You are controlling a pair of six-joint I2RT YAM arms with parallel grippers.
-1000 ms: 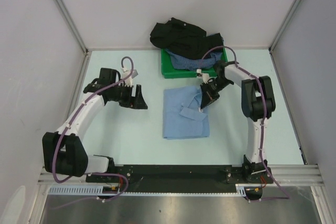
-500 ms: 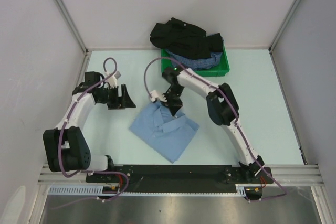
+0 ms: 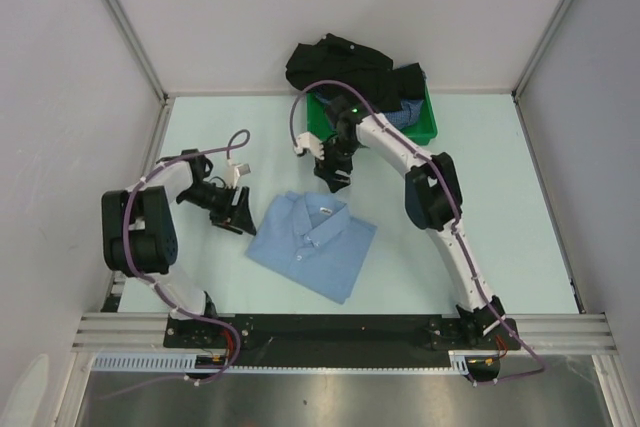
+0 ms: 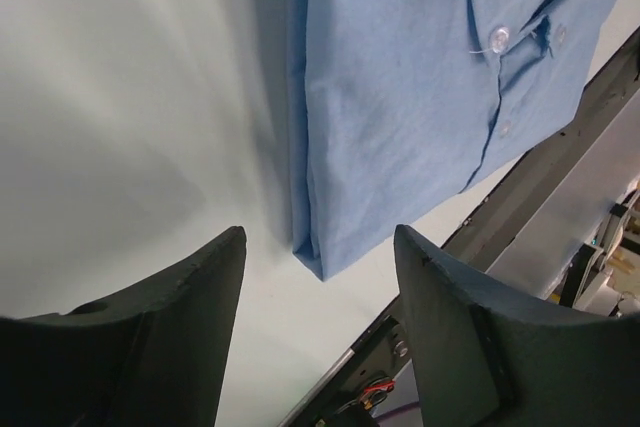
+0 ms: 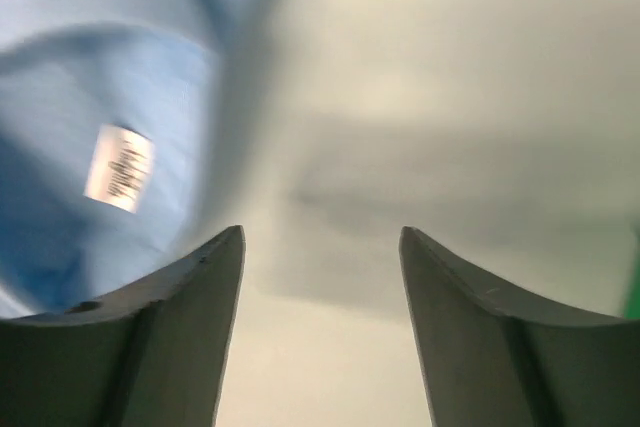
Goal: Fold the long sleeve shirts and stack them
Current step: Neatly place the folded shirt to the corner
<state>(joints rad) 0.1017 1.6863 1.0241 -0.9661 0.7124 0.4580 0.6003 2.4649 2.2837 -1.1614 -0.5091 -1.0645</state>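
**Top external view**
- Light blue shirt [image 3: 312, 245]: folded into a compact rectangle, collar uppermost, laid flat at table centre. Its long axis is skewed, running from 10 o'clock to 4 o'clock.
- Black shirt [image 3: 335, 65]: heaped unfolded at 12 o'clock, spilling over the far rim of the green tray [image 3: 318, 127].
- Checked shirt [image 3: 405, 115]: bunched in the tray, partly hidden under the black one.
- Right gripper [image 3: 335, 175]: positioned at 12 o'clock of the blue shirt's collar, between shirt and tray.
- Left gripper [image 3: 238, 209]: positioned at 9 o'clock of the blue shirt, just beside its edge.

**Left wrist view**
- Left gripper [image 4: 320, 237]: jaws spread wide, nothing held.
- A folded corner of the blue shirt [image 4: 400, 97] is seen beyond the fingertips, with buttons and bare table [image 4: 120, 97] beside it.

**Right wrist view**
- Right gripper [image 5: 320, 237]: jaws spread wide, nothing held. The view is blurred.
- Collar and neck label [image 5: 118, 167] are seen at 10 o'clock.

**Step in hand (judged)**
- The first fold is taken as complete, and the blue shirt's left edge is to be gripped.
- The right gripper is best lifted straight clear, so that the collar is not snagged.
- The black shirt is best gripped at a shoulder seam rather than mid-heap.
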